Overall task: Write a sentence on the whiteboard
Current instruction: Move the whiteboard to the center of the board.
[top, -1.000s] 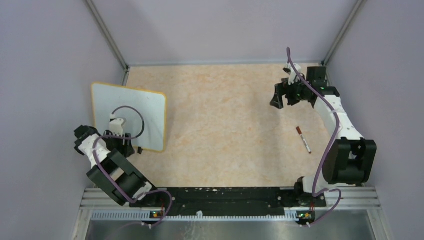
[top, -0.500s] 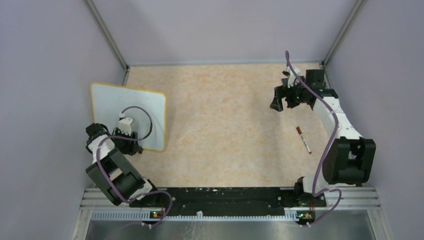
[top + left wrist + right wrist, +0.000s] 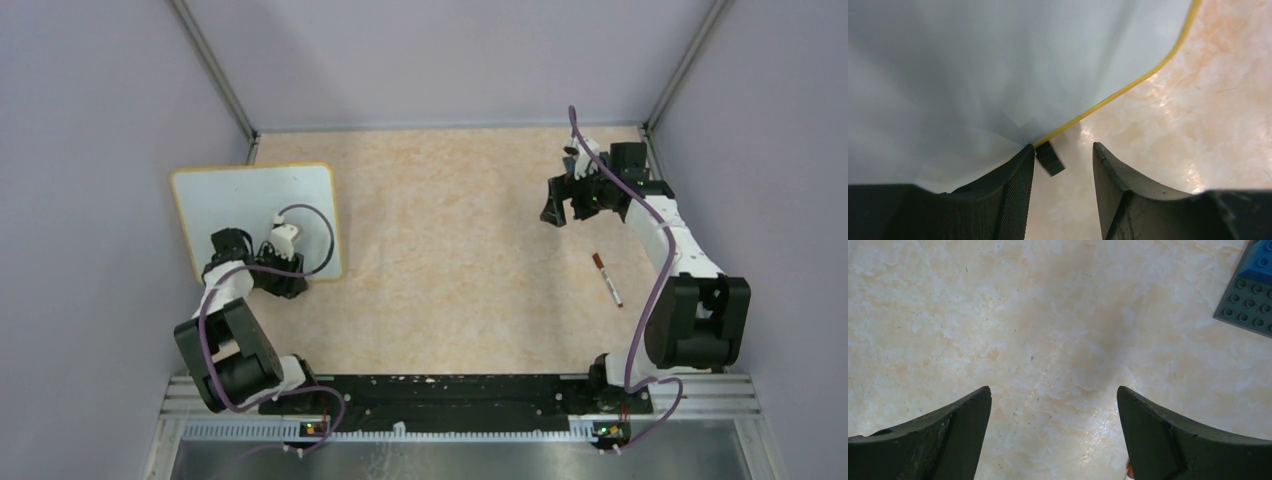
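Shows left tool [image 3: 1063, 150] spread over whiteboard [image 3: 998, 60] rim beside black clip [image 3: 1050, 159], right tool [image 3: 1053, 390] spread and empty; calls for slow nudging, keeping whiteboard flat on table [image 3: 450, 220]

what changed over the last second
The left gripper swung right along the near edge of the whiteboard, and the board turned counterclockwise with it, now lying squarer to the table. The right gripper, open, and the marker stayed put.

The whiteboard [image 3: 250, 195] lies left, the marker [image 3: 606, 279] right.
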Action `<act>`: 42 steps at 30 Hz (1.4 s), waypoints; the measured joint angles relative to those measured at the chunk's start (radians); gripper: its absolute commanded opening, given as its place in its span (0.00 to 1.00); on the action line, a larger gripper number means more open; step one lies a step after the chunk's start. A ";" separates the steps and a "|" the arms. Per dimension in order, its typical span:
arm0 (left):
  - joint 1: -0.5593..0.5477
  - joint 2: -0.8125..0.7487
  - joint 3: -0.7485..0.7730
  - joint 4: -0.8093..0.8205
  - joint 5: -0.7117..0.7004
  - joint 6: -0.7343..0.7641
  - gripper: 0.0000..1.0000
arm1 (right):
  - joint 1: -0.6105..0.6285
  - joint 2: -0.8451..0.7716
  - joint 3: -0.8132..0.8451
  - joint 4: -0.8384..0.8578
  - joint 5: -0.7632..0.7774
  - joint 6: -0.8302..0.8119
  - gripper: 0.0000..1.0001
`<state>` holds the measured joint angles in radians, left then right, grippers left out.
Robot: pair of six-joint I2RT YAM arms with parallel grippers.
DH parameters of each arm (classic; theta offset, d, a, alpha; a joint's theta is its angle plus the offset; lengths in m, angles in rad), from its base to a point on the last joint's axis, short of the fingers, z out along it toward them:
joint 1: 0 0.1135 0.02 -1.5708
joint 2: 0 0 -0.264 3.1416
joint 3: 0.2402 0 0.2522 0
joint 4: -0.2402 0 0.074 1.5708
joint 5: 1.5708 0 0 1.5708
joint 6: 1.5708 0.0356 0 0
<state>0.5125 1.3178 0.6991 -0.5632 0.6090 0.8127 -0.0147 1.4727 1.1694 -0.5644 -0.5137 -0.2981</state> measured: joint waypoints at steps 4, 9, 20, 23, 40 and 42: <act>-0.101 0.001 -0.004 0.031 -0.015 -0.057 0.54 | 0.000 0.000 0.000 0.000 0.003 -0.006 0.92; -0.214 0.019 0.000 0.092 -0.040 -0.109 0.55 | 0.000 0.000 -0.007 0.003 0.008 -0.006 0.92; -0.458 0.126 0.098 0.118 -0.113 -0.150 0.67 | 0.000 0.000 -0.017 0.008 0.012 -0.004 0.92; -0.515 0.169 0.156 0.080 -0.127 -0.145 0.72 | 0.000 0.000 -0.017 0.008 0.013 -0.004 0.92; -0.656 0.224 0.593 -0.435 -0.229 0.299 0.73 | 0.000 -0.030 -0.071 0.024 -0.005 -0.005 0.92; -0.673 0.221 0.593 -0.450 -0.254 0.419 0.70 | 0.000 -0.034 -0.077 0.024 -0.008 -0.005 0.92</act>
<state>-0.1600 1.5391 1.2919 -1.0130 0.3550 1.2320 -0.0147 1.4387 1.0920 -0.5404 -0.5213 -0.3035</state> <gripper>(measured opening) 0.736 0.920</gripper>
